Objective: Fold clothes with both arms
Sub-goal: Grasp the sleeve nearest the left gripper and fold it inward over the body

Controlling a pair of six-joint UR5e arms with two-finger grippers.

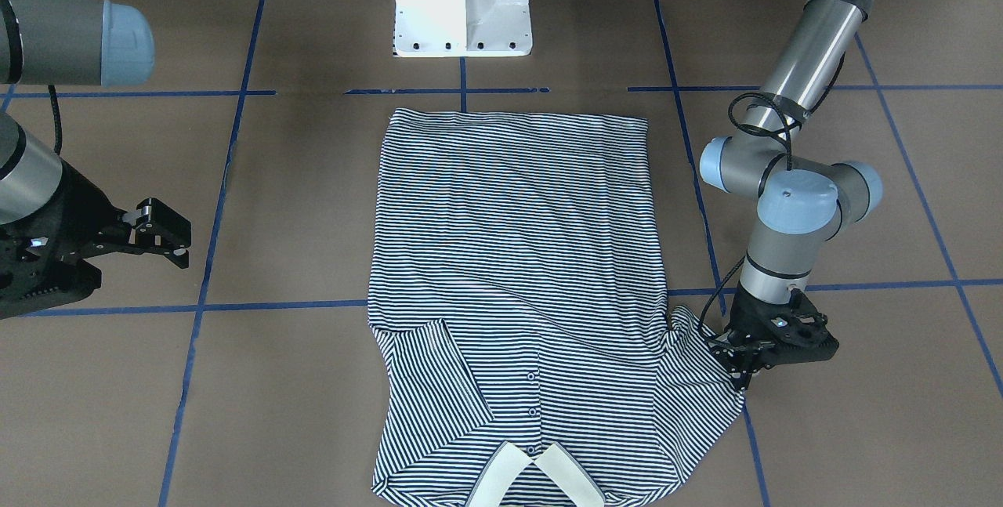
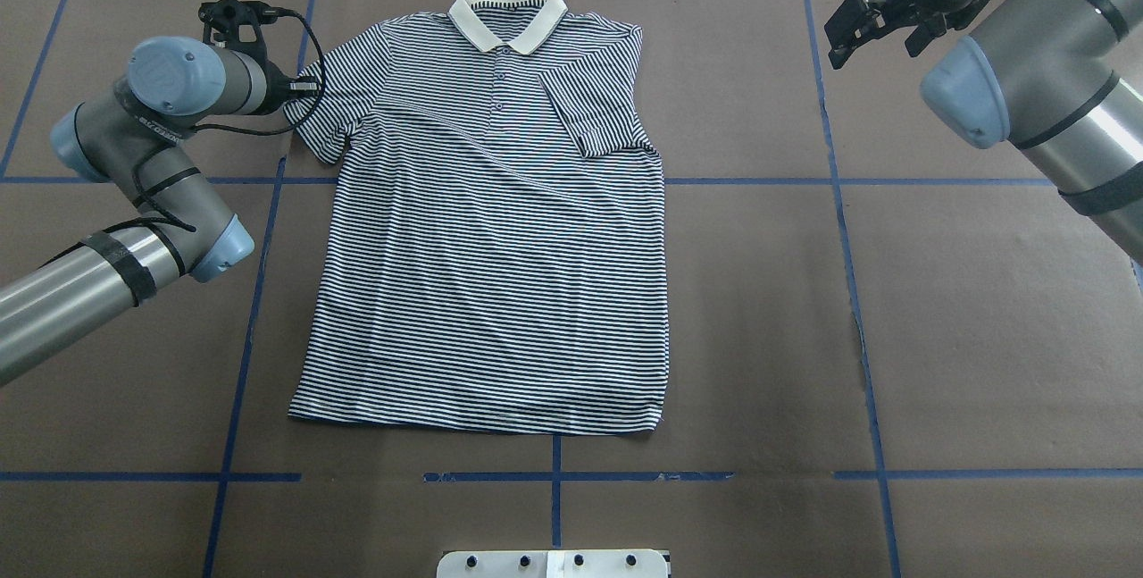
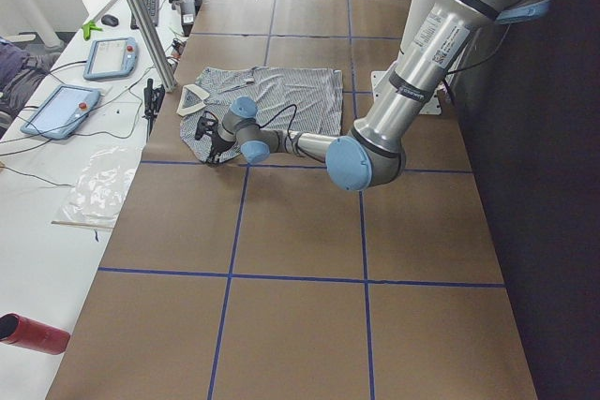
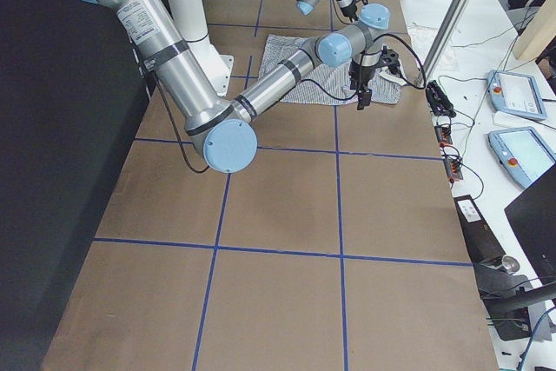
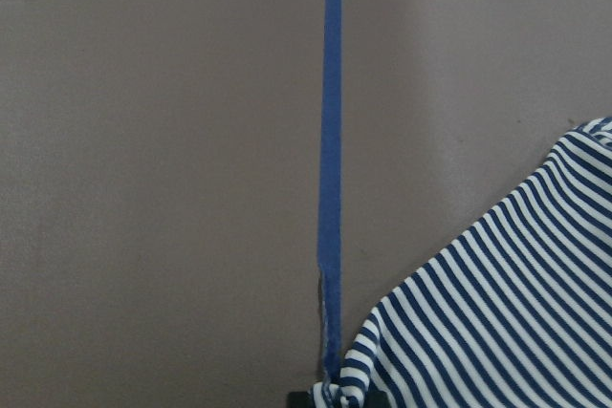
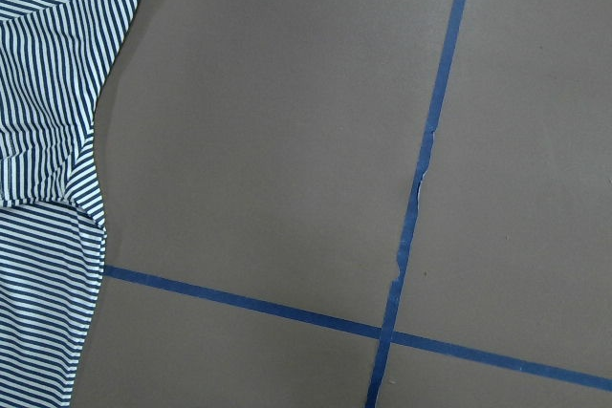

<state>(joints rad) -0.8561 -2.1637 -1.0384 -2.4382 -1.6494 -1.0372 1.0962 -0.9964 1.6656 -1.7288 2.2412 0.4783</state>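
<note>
My left gripper (image 1: 739,378) looks pinched on the sleeve hem (image 1: 717,366) at its tips, a sound hold on the limp, light polo shirt (image 1: 517,256); my right gripper (image 1: 168,237) hangs open.

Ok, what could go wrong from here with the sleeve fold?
1. The left gripper seems to pinch only the hem edge of the left sleeve; so thin a bite could slip on lifting.
2. The right gripper hangs open, off the shirt, so nothing pins it. A pull may drag the body and disturb the folded sleeve.
3. The crease across the chest could get folded in.
</note>
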